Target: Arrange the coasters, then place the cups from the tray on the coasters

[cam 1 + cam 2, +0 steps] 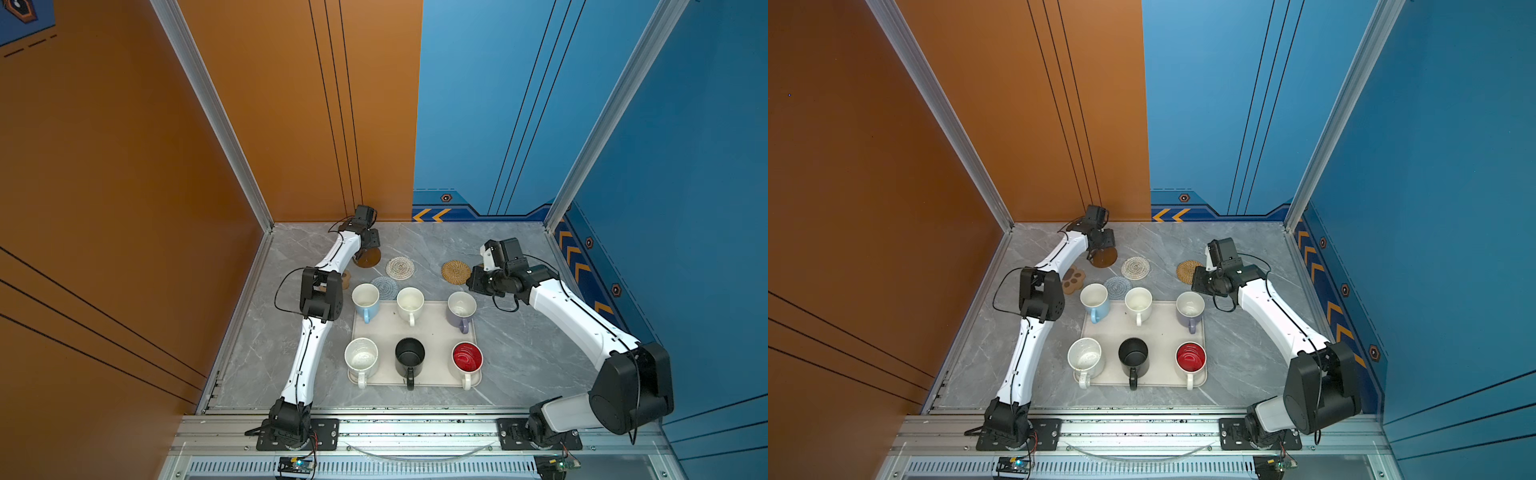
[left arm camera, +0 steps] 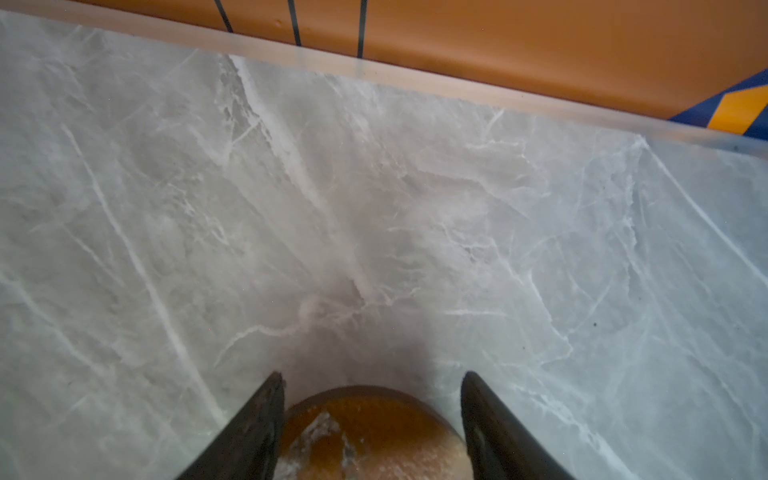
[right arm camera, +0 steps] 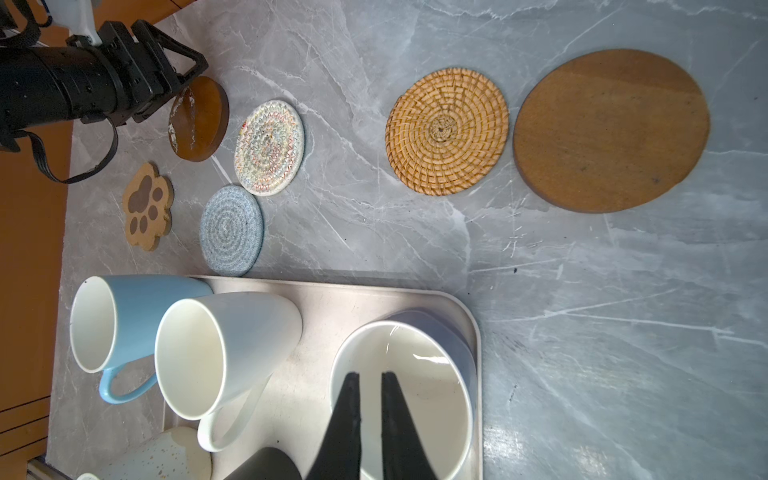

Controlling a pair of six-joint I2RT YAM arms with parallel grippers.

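Mugs (image 1: 409,304) crowd tray (image 1: 432,332) beside woven coasters (image 1: 400,267).

Six cups stand on the tray (image 1: 1154,328) near the tabletop's (image 1: 1246,353) front edge. Toward the back edge lie the white woven coaster (image 1: 1136,267), grey-blue coaster (image 1: 1116,284) and rattan coaster (image 1: 1187,271). The left claw (image 1: 1098,254) straddles a brown wooden coaster (image 1: 1104,258); the paw coaster (image 1: 1073,279) sits beside its arm.

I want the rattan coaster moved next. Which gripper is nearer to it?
Right. The right gripper hangs over the lavender mug, close to the rattan coaster; the left gripper is across the table at the glossy brown disc.
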